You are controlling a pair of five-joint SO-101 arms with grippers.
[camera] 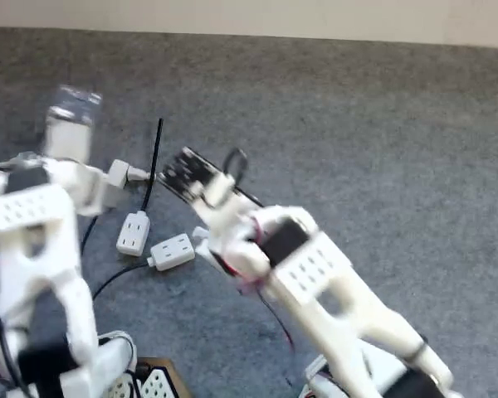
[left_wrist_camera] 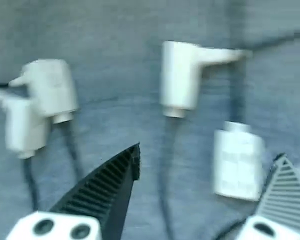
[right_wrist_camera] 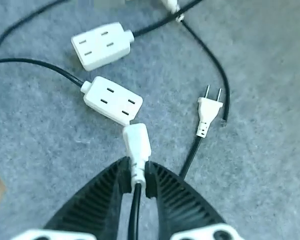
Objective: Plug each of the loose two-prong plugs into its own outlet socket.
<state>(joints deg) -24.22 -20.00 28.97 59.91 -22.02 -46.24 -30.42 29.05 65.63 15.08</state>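
My right gripper [right_wrist_camera: 137, 169] is shut on a white two-prong plug [right_wrist_camera: 136, 145] whose front end is in the air short of a white outlet socket [right_wrist_camera: 112, 100]. A second socket [right_wrist_camera: 101, 45] lies just beyond, and a loose plug [right_wrist_camera: 209, 112] with bare prongs rests on the carpet beside them. From above, both sockets [camera: 134, 233] [camera: 173, 251] lie between the arms. My left gripper [left_wrist_camera: 208, 156] hangs open above the carpet. One black finger [left_wrist_camera: 110, 185] is near two white plugs [left_wrist_camera: 50, 87] [left_wrist_camera: 22, 122]. Farther off lie another white plug [left_wrist_camera: 180, 75] and a white socket block [left_wrist_camera: 237, 162].
Black cords [camera: 156, 157] trail across the grey carpet [camera: 382, 149] around the sockets. A brown box corner [camera: 168, 369] sits at the near edge between the arm bases. The carpet to the right of the right arm is open.
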